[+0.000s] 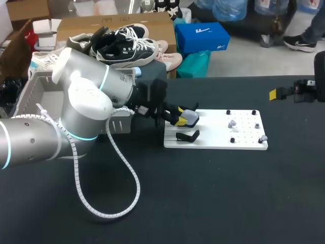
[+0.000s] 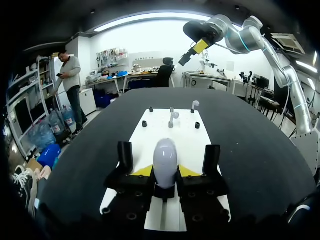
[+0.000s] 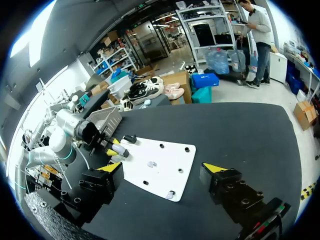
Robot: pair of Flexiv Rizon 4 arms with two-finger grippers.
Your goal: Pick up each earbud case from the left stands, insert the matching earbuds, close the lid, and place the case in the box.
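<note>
Far left, out of the left wrist view: a grey box [image 1: 35, 94] behind the left arm [image 1: 76, 112]. Next, the left gripper [image 1: 179, 118] squeezed narrow on the grey earbud case [image 1: 191, 118], at the left end of the white board [image 1: 213, 142], just beside a bare black stand [image 1: 188, 135]. From the left wrist only: both yellow tips [image 2: 142, 171] pressed on the case's 2 sides. Further right, 2 small earbuds [image 1: 232, 123] on pegs. Far right, the right gripper [image 3: 162, 169] spread wide above the dark table [image 1: 203, 193]

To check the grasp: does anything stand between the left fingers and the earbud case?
Nothing visible does. The earbud case sits directly between the fingers of the left gripper, and both yellow tips appear to touch its sides.
</note>
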